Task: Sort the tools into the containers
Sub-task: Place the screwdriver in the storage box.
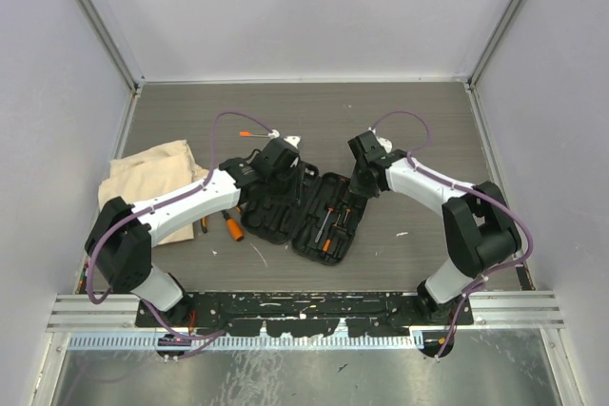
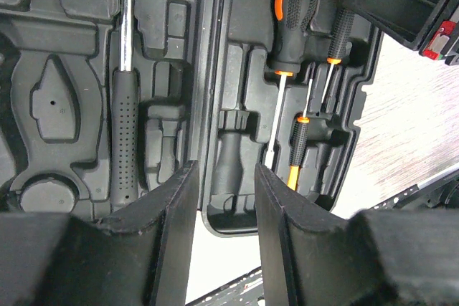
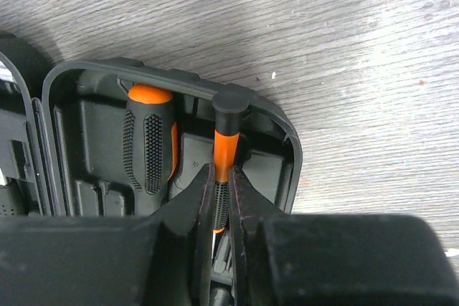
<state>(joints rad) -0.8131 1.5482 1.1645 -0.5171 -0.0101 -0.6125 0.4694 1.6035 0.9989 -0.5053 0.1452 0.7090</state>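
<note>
Right wrist view showed the right gripper (image 3: 221,177) closed narrow on the driver (image 3: 226,150), with a finger pressed to each side of its slim black-and-orange handle. The driver lay inside the case (image 3: 93,116), its black cap up against the rim, just beside the big screwdriver (image 3: 147,150) in the next slot. The left gripper (image 2: 226,173) hung partly open and empty over the middle of the case, near the hammer (image 2: 123,98) in its slot. A loose tool (image 1: 231,225) lay on the table (image 1: 428,130) near the bag (image 1: 152,173).

The cap looked to ride on the rim, so letting go could leave the driver proud of its slot. The fingers sat tight in the groove, so lifting out could drag the big screwdriver or shift the case.
</note>
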